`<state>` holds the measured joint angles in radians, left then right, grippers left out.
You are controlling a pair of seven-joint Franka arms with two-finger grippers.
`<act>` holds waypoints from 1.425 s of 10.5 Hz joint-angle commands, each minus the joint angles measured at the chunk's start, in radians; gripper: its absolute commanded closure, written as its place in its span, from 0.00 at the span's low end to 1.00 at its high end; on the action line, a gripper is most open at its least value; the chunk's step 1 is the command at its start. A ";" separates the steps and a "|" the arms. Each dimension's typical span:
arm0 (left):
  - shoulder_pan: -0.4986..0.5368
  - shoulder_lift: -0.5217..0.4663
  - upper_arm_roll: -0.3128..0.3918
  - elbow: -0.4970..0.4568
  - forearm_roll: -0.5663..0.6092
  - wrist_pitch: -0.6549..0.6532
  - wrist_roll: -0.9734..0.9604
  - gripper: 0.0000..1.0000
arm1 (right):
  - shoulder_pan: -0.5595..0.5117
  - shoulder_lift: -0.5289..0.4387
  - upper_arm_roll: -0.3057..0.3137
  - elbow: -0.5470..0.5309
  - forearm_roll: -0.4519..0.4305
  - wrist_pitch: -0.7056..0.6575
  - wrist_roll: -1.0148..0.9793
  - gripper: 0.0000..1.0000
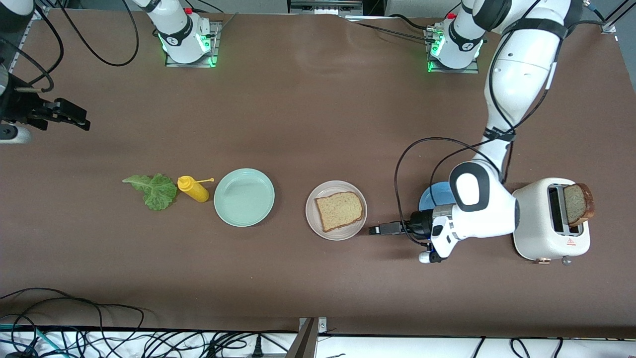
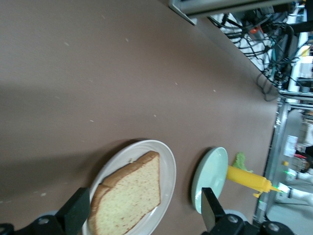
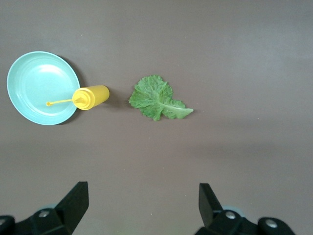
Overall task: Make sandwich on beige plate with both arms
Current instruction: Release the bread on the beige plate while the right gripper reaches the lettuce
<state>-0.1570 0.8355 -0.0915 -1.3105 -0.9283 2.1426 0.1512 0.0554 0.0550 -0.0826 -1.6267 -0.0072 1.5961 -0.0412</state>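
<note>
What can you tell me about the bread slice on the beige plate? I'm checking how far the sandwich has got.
The bread slice is a squarish piece of light brown wholegrain bread with a darker crust and a slightly domed top edge. It lies flat on the beige plate, covering most of it, bare, with nothing on top of it. Only the plate touches it. The left gripper is open beside the plate, toward the left arm's end of the table, clear of the bread.

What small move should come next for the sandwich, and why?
Probably the right gripper, open and high over bare table, should drop toward the lettuce leaf. One bread slice already lies on the beige plate, and the open left gripper sits empty beside it.
</note>
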 commanded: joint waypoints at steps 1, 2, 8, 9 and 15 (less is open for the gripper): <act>0.030 -0.058 0.003 -0.016 0.113 -0.018 -0.068 0.00 | -0.005 0.060 -0.002 0.013 -0.007 -0.004 -0.058 0.00; 0.043 -0.070 0.004 -0.016 0.144 -0.050 -0.078 0.00 | -0.005 0.074 -0.002 0.007 -0.011 -0.007 -0.124 0.00; 0.126 -0.174 0.013 -0.030 0.523 -0.156 -0.148 0.00 | -0.046 0.200 -0.022 -0.103 -0.017 0.195 -0.562 0.00; 0.141 -0.194 0.013 -0.030 0.581 -0.189 -0.153 0.00 | -0.046 0.207 -0.022 -0.158 -0.025 0.291 -0.639 0.00; 0.204 -0.260 0.015 -0.030 0.845 -0.309 -0.150 0.00 | -0.040 0.425 -0.011 -0.206 -0.036 0.508 -0.970 0.00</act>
<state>0.0342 0.6127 -0.0751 -1.3113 -0.1250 1.8567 0.0091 0.0150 0.4347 -0.1021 -1.8370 -0.0265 2.0797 -0.9747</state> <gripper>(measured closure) 0.000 0.000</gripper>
